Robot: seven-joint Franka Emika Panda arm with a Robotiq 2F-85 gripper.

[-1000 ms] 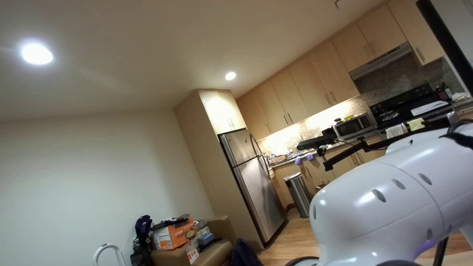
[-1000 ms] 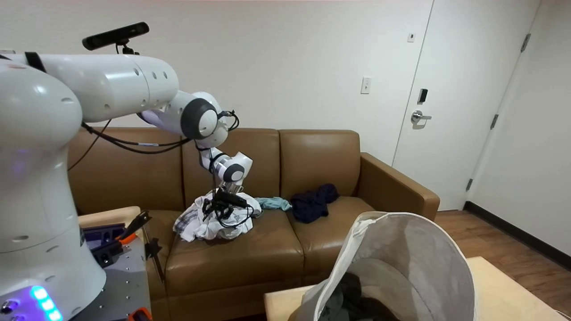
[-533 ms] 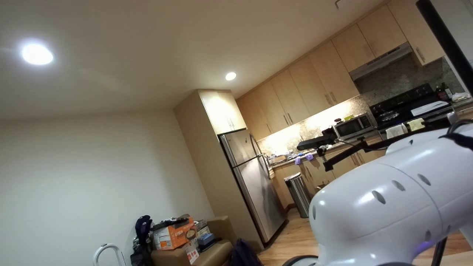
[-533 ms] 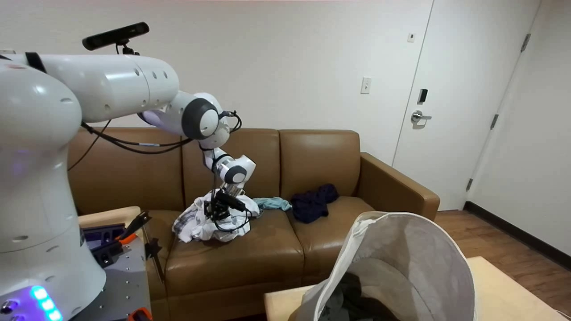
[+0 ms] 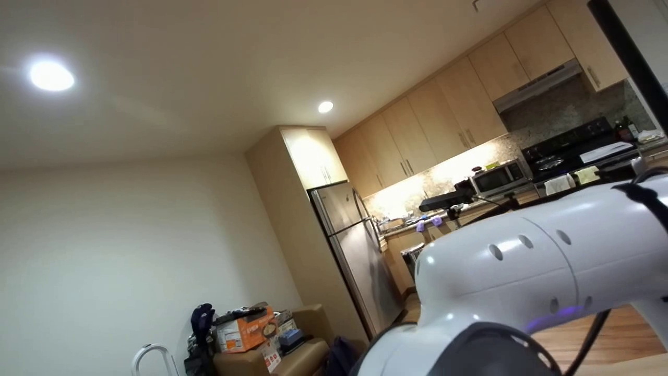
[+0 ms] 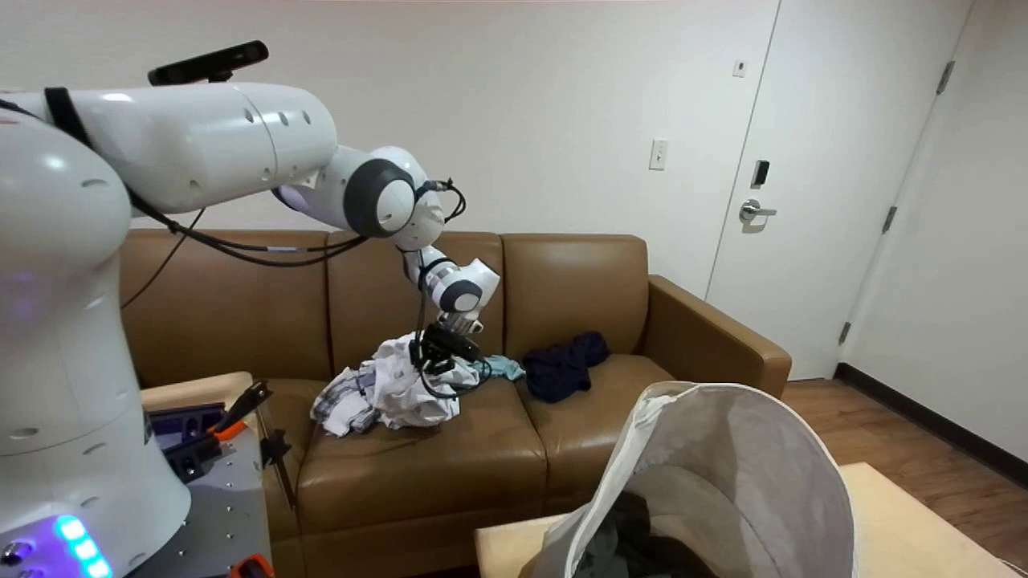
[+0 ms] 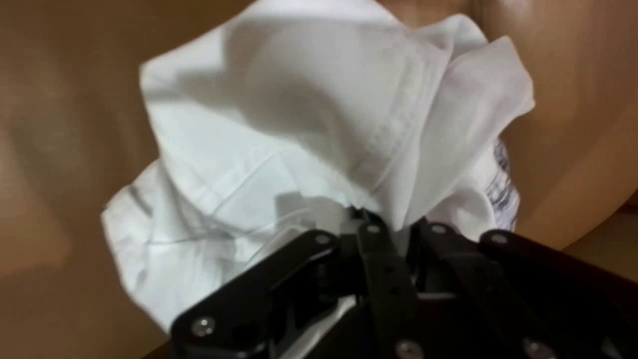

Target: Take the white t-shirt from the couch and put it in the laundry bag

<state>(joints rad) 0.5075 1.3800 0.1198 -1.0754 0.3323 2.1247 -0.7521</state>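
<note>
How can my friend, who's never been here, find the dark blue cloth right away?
Look for the long brown couch beside the white door. On it, near the armrest at the door end, lies a crumpled dark blue cloth. It's the dark one: its neighbours are a light teal cloth right next to it and, farther along, the white t-shirt.

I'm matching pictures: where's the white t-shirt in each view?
In an exterior view: white t-shirt left of and below centre, on the brown couch.
In an exterior view: not in the picture; robot arm at lower right.
In the wrist view: across the middle, a fold between the fingers.
Shared landmark: robot arm in both exterior views, its fingers in wrist view.
</note>
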